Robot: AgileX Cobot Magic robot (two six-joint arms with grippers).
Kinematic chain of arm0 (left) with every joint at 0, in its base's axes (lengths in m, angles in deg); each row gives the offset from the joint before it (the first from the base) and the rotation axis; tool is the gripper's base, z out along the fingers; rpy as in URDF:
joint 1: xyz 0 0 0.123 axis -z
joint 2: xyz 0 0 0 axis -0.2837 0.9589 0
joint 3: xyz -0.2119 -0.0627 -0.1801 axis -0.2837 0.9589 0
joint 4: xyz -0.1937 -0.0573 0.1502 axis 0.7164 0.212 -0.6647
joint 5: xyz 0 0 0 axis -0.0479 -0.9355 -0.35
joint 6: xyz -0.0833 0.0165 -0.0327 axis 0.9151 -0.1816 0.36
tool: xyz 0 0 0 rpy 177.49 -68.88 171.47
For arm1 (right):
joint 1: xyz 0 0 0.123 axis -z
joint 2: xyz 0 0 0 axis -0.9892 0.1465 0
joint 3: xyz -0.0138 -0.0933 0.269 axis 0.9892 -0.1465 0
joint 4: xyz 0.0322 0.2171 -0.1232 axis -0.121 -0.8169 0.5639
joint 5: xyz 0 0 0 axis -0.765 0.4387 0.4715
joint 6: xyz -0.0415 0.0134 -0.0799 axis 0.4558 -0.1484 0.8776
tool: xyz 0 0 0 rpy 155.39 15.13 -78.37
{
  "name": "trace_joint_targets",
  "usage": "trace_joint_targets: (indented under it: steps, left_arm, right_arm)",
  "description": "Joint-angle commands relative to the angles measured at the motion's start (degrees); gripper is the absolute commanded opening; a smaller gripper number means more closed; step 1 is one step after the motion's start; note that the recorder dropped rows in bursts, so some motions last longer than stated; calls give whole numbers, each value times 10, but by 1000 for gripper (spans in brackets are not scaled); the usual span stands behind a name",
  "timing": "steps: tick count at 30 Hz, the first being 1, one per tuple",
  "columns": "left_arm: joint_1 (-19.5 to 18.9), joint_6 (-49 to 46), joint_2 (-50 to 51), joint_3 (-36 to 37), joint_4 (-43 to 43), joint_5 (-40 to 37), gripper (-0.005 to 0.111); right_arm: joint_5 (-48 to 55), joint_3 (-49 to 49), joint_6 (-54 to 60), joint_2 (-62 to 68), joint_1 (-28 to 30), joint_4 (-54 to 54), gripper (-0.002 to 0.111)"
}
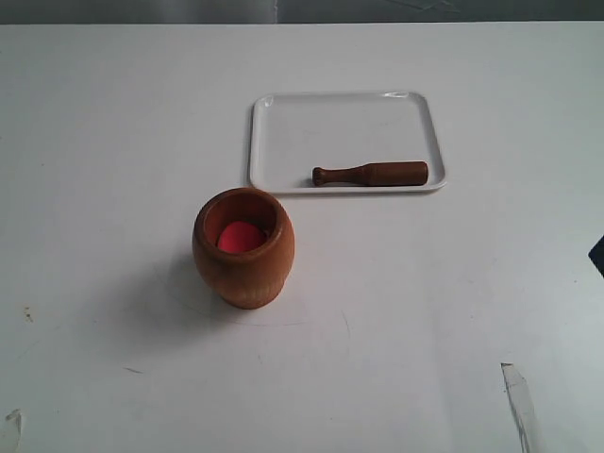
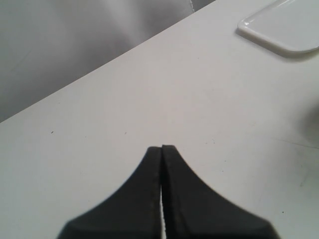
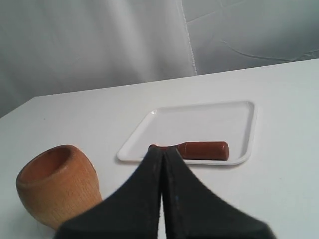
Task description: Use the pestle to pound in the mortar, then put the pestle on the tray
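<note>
**Pestle.** The pestle (image 1: 370, 174) lies flat inside the tray (image 1: 283, 123), along the tray's near rim. Its thick end points toward the tray's near right corner and its knob toward the middle of that rim. Nothing grips it.

**Mortar.** The mortar (image 1: 243, 247) stands upright on the table (image 1: 425, 311), outside the tray. It is off the tray's near left corner and not touching it. A red ball (image 1: 240, 237) sits in its bowl and looks whole, as far as I can see.

**Jaws.** My left gripper (image 2: 162, 148) has its jaws pressed together with nothing between them. It is over bare table, with only one corner of the tray in its view. My right gripper (image 3: 163, 148) is likewise closed and empty. It faces the tray from the near side and is clear of both tray and mortar.

**Progress.** The pestle's position matches the end state the task asks for. These pictures do not establish whether any pounding has been done, and the ball shows no mark either way. If it has been done, I judge nothing is left. If it has not, every step is outstanding:
- open my jaws and take the pestle from the tray
- carry it to the mortar
- pound
- return it to the tray
</note>
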Motion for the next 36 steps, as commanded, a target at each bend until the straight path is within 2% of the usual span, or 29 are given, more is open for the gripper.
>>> trace_joint_targets:
  steps: [1, 8, 17, 19, 23, 24, 27, 36]
  left_arm:
    - [4, 5, -1, 0, 4, 2, 0]
    - [4, 5, -1, 0, 4, 2, 0]
    - [4, 5, -1, 0, 4, 2, 0]
    - [4, 5, -1, 0, 4, 2, 0]
    - [4, 5, -1, 0, 4, 2, 0]
    - [4, 5, -1, 0, 4, 2, 0]
    - [4, 5, -1, 0, 4, 2, 0]
    - [4, 5, -1, 0, 4, 2, 0]
  right_arm:
    - [4, -2, -32, -4, -3, -35, 0]
    - [4, -2, -25, -4, -3, -20, 0]
    - [73, -2, 14, -4, -3, 177, 0]
    - [76, -2, 14, -11, 24, 173, 0]
    - [79, -2, 12, -25, 154, 152, 0]
    - [79, -2, 12, -25, 201, 152, 0]
    - [79, -2, 12, -25, 280, 146, 0]
    - [82, -2, 16, -25, 291, 158, 0]
